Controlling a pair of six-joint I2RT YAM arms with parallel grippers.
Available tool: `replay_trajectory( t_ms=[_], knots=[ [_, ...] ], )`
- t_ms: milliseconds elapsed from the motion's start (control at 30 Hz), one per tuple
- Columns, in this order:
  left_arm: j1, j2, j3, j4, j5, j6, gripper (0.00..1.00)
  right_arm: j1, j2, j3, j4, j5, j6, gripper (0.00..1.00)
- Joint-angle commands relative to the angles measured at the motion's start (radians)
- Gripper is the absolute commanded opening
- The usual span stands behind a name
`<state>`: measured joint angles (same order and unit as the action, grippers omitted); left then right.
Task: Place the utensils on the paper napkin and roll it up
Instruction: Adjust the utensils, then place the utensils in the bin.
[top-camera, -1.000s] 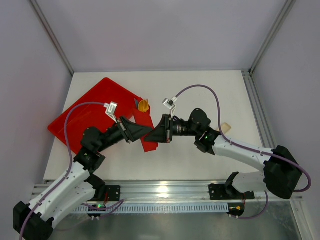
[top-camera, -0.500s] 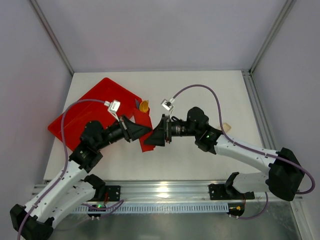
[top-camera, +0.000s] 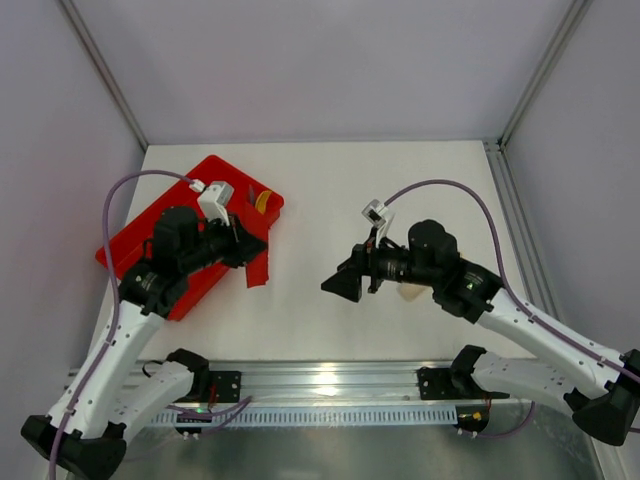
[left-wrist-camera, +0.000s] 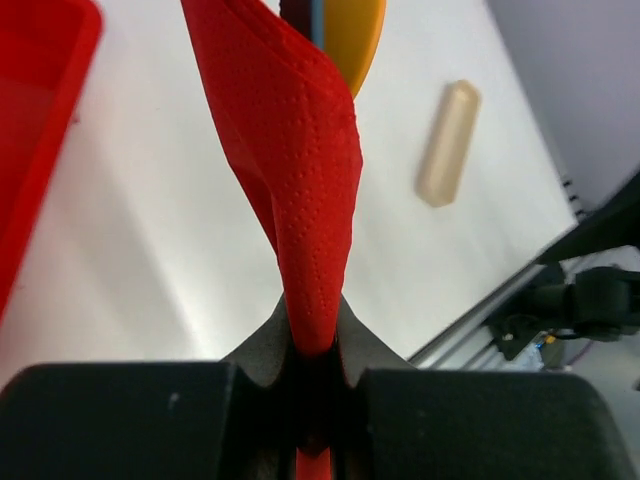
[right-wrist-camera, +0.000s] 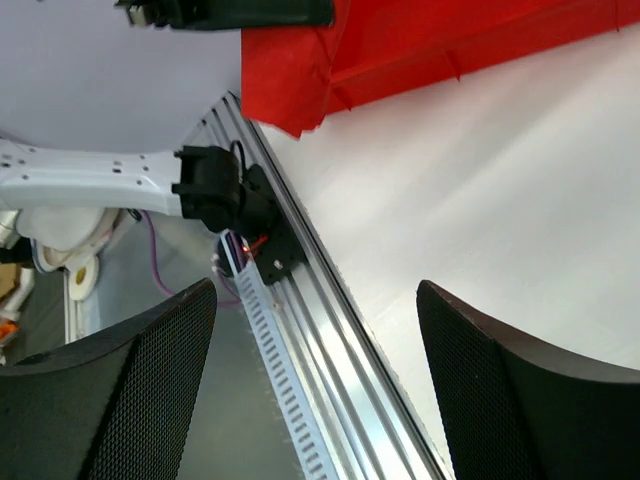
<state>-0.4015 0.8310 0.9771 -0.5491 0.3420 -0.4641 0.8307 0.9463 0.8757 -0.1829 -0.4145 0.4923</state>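
Final stage, by my reading; the paper napkin (left-wrist-camera: 305, 170) is already rolled around the utensils; it is a creased roll clamped around its middle in the left end effector (left-wrist-camera: 312, 345), whose fingers are pressed together on the paper, just beside the near corner of the red tray (top-camera: 170, 195). The right end effector (top-camera: 332, 286) hangs mid-surface with fingers spread wide and nothing between them, well apart from the napkin. Two of the utensils (left-wrist-camera: 447, 145) can be made out, a yellow one and a grey one, sticking out of the rolled napkin; whether there are others I cannot tell.

Next move probably calls for lowering the rolled napkin into the red tray and letting go.

Around: the yellow utensil's end sticks out of the held napkin, above the tray; the raised tray rim could catch the paper; the right arm itself overhangs a pale wooden stick.
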Motion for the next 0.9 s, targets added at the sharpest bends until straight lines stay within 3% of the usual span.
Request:
replay_trajectory(
  t_ms=[0, 200, 300, 467, 633, 867],
  knots=[
    [0.079, 0.057, 0.054, -0.153, -0.021, 0.203, 0.0, -0.005, -0.035, 0.037, -0.141, 0.042, -0.086, 0.84],
    [0.202, 0.173, 0.172, -0.287, -0.087, 0.433, 0.0, -0.007, -0.058, 0.017, -0.245, 0.028, -0.15, 0.84],
    [0.289, 0.325, 0.311, -0.396, -0.026, 0.536, 0.0, -0.018, -0.046, 0.003, -0.259, 0.02, -0.143, 0.84],
    [0.308, 0.552, 0.443, -0.457, -0.061, 0.804, 0.0, -0.056, 0.028, 0.064, -0.322, 0.011, -0.143, 0.84],
    [0.355, 0.733, 0.491, -0.454, -0.113, 0.843, 0.0, -0.094, 0.1, 0.196, -0.478, -0.007, -0.152, 0.83],
    [0.362, 0.963, 0.684, -0.499, -0.215, 0.835, 0.0, -0.133, 0.251, 0.494, -0.785, 0.006, -0.207, 0.83]
  ],
)
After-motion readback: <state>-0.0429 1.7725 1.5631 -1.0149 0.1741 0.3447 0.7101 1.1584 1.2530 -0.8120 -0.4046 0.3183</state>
